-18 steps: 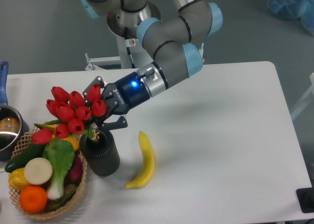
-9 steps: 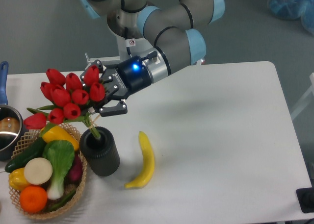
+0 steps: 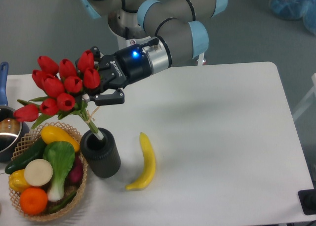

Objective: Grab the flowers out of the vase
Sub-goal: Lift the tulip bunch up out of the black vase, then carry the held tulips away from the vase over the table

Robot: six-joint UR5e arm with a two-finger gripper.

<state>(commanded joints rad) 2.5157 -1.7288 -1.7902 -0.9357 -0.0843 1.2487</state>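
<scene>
The flowers (image 3: 60,86) are a bunch of red tulip buds with green leaves, held up and tilted to the left. Their stems (image 3: 93,124) still reach down into the mouth of the vase (image 3: 100,153), a dark ribbed cylinder at the front left of the table. My gripper (image 3: 95,87) is shut on the flowers just under the buds, above and slightly left of the vase. One finger (image 3: 109,98) shows below the bunch; the other is partly hidden behind the buds.
A wicker basket (image 3: 74,199) with vegetables and fruit stands left of the vase. A banana (image 3: 144,161) lies right of the vase. A metal pot (image 3: 7,132) with a blue handle is at the left edge.
My gripper has lifted up and to the left with the flowers in it. The stems have drawn most of the way out of the vase. The vase has stayed in place.
</scene>
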